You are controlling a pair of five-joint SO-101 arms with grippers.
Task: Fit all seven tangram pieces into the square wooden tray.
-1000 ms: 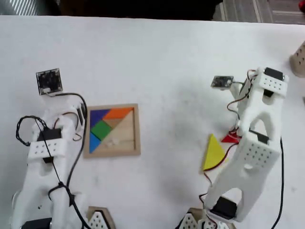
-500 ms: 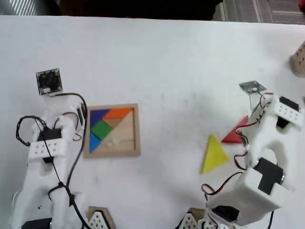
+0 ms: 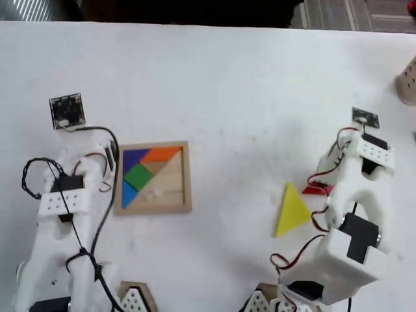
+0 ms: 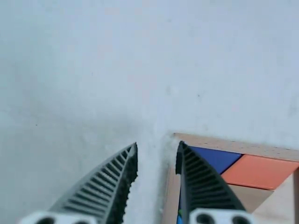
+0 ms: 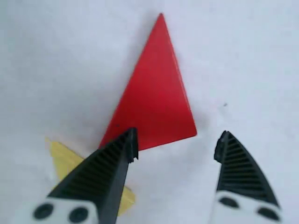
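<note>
Your right claw [image 5: 178, 135] stands wide open with nothing in it, poised over the short edge of the red triangle [image 5: 156, 93]. One finger is over that piece's corner and the other over bare table [image 5: 257, 56]. The yellow triangle [image 5: 65, 161] lies just beside the red one, on the side nearer the tray [image 3: 184, 175]. Both triangles sit well apart from the tray, off its right side. Your left claw [image 4: 157, 145] is parted a little and empty, at the tray's far left corner, with one finger over the rim. Inside the tray you have a blue triangle [image 3: 133, 158], an orange piece [image 3: 161, 153] and a green square [image 3: 138, 175], filling its left and far part.
</note>
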